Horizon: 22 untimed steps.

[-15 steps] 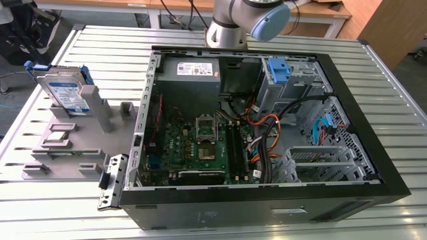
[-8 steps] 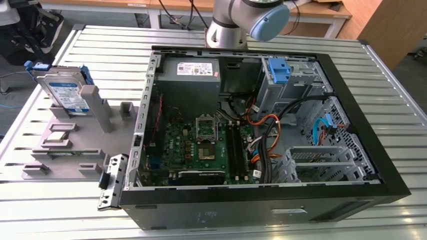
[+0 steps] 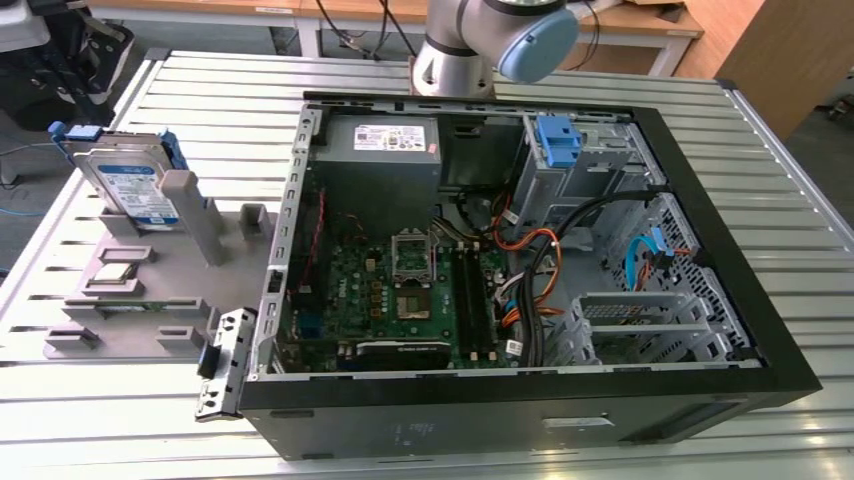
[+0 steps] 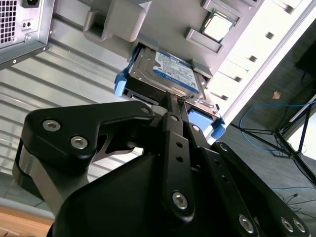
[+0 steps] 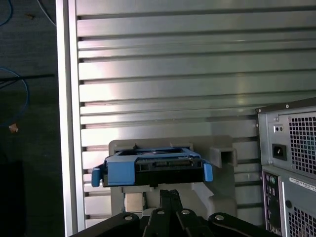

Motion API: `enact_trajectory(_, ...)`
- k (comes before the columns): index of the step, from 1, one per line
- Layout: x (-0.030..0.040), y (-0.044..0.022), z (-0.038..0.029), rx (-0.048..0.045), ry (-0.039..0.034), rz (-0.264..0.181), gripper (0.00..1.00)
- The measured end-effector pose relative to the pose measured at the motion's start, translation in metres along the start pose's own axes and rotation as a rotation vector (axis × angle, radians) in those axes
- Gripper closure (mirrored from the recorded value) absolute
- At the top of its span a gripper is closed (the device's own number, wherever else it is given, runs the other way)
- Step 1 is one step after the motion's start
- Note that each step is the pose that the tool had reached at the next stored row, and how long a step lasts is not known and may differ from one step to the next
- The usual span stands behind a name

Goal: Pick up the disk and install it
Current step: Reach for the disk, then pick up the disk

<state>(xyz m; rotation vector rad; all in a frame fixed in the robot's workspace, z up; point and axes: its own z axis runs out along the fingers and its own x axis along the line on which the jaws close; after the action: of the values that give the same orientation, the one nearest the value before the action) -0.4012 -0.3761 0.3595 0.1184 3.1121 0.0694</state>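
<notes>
Disk [image 3: 127, 188] is seen propped upright in the grey holder [image 3: 174, 290] by the table [image 3: 200, 90] edge, gripper [image 4: 174, 101] clenched empty, apart from it.

Open computer case [image 3: 467, 432], grey rack [image 3: 203, 225] (slatted table [image 3: 200, 90])

Bright, even overhead light fills the exterior view, though shadow pools inside the computer case [image 3: 467, 430]. Glare streaks the slatted table [image 3: 227, 90] in the first wrist view. In the second wrist view its edge bleaches white beyond the disk [image 4: 165, 74].
</notes>
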Motion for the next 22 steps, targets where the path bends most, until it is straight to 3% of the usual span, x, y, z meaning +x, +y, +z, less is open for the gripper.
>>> enact_trajectory(22,0.0023,0.0018,0.0009,-0.0001,0.0004,-0.007,0.90)
